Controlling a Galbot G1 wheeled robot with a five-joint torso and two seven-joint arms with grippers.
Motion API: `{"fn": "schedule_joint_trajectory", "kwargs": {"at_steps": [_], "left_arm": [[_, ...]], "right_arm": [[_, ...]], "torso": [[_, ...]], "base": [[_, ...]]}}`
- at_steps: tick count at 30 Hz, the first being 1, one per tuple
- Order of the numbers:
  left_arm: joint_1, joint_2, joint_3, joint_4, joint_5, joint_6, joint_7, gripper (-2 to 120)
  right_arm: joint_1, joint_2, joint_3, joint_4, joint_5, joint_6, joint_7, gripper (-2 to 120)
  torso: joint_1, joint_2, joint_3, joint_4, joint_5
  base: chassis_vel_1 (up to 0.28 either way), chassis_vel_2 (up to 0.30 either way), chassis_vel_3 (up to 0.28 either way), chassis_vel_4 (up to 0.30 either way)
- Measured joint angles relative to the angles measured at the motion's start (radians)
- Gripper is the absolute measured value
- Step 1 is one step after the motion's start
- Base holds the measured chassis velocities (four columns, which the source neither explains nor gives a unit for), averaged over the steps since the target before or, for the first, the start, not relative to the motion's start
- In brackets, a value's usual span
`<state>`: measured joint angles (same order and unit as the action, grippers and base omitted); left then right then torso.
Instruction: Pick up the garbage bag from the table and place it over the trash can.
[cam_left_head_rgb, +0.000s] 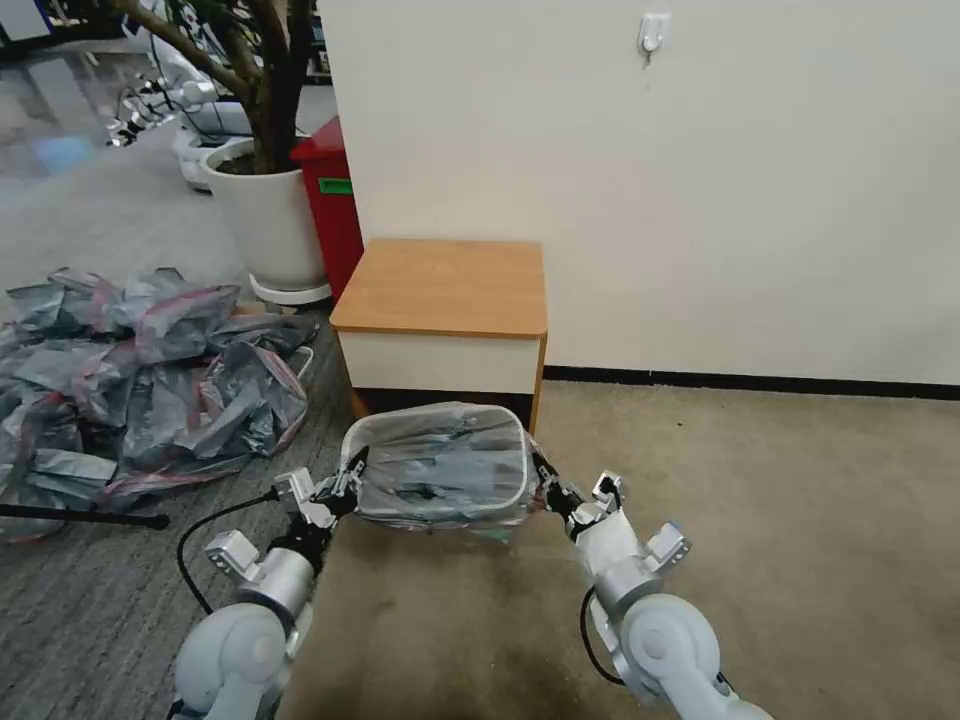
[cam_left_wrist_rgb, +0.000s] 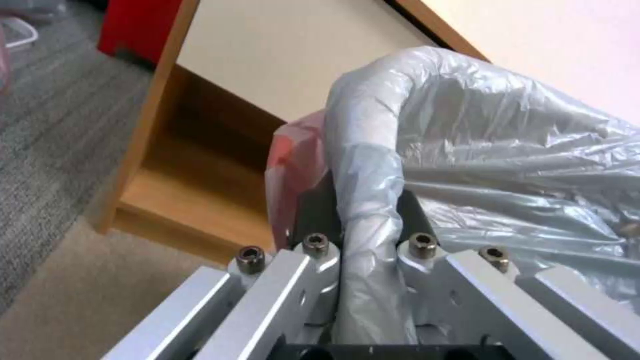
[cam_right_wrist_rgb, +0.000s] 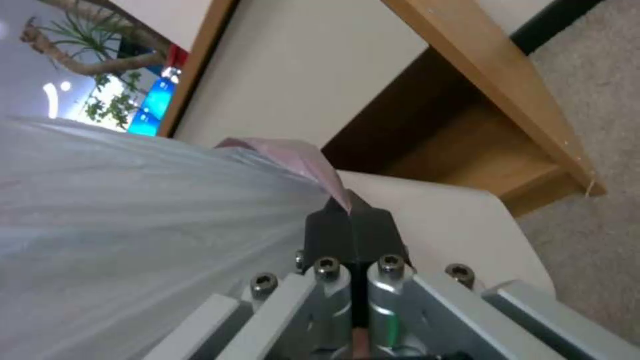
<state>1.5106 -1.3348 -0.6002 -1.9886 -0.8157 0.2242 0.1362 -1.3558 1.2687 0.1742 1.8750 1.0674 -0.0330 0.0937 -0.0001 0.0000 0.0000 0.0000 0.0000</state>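
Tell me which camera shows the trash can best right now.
The head view: the trash can stands on the carpet before the table, its whole rim outlined under the garbage bag, between the left gripper and right gripper. The right wrist view shows one beige corner; the left wrist view shows it bag-covered.

The floor (cam_left_head_rgb: 780, 560) carries the table (cam_left_head_rgb: 440, 290) at twelve o'clock, the trash can (cam_right_wrist_rgb: 460, 220) before it, and, seemingly, heaped bags (cam_left_head_rgb: 140, 380) at nine.

Garbage bag (cam_left_head_rgb: 440, 470) over trash can (cam_right_wrist_rgb: 433, 220) — before table (cam_left_head_rgb: 440, 285).
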Motion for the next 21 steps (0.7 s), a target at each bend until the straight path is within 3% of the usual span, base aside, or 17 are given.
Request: {"fn": "schedule_joint_trajectory", "kwargs": {"at_steps": [21], "left_arm": [[0.006, -0.001, 0.011, -0.008, -0.015, 0.011, 0.000, 5]], "right_arm": [[0.064, 0.043, -0.024, -0.126, -0.075, 0.025, -0.001, 0]], "torso": [[0.000, 0.000, 0.000, 0.0000, 0.0000]], "base": [[0.000, 0.000, 0.000, 0.000]]}}
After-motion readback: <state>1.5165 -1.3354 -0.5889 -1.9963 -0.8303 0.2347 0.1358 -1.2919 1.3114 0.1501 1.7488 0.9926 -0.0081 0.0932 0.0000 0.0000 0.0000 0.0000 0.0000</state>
